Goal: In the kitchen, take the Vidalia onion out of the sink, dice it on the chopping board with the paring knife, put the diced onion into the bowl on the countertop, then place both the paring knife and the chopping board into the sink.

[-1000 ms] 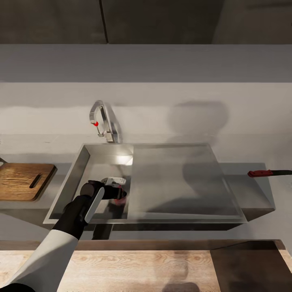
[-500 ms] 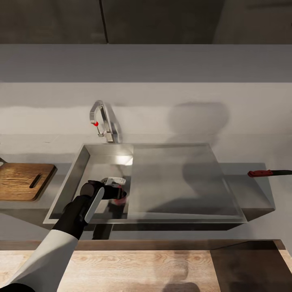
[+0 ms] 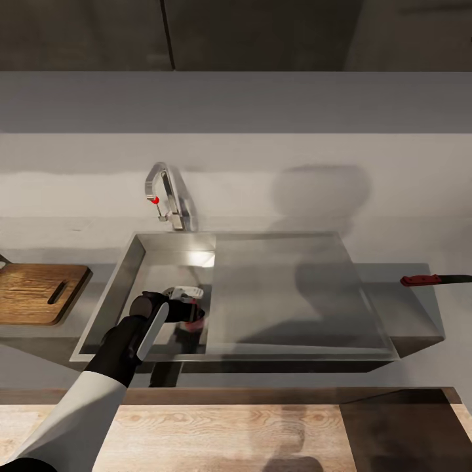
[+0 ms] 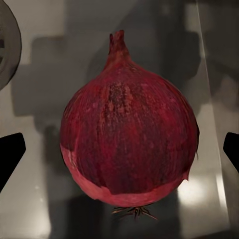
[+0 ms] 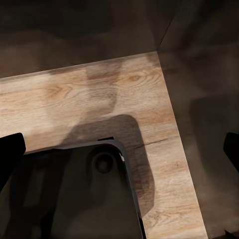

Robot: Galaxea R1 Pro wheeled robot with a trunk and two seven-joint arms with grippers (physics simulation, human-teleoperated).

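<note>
The onion (image 4: 128, 133) is lying in the basin of the sink (image 3: 124, 278), close against the step up to the drainboard, and it is sitting squarely between the left fingers (image 4: 11, 155), which are spread wide on either side of it and are not touching its skin. In the left wrist view its stem-to-root axis is running across the line between the two fingers, so closing should be squeezing its round middle. The left gripper (image 3: 190, 313) is by far the nearer one; the right fingers (image 5: 11, 155), also spread and holding nothing, are hanging over a wooden floor. The board (image 3: 39, 292) is resting on the desk (image 3: 406, 314) left of the sink, the knife (image 3: 434, 279) on its right. Compared with a second ago, nothing is moving: arm and onion are sitting as before.
</note>
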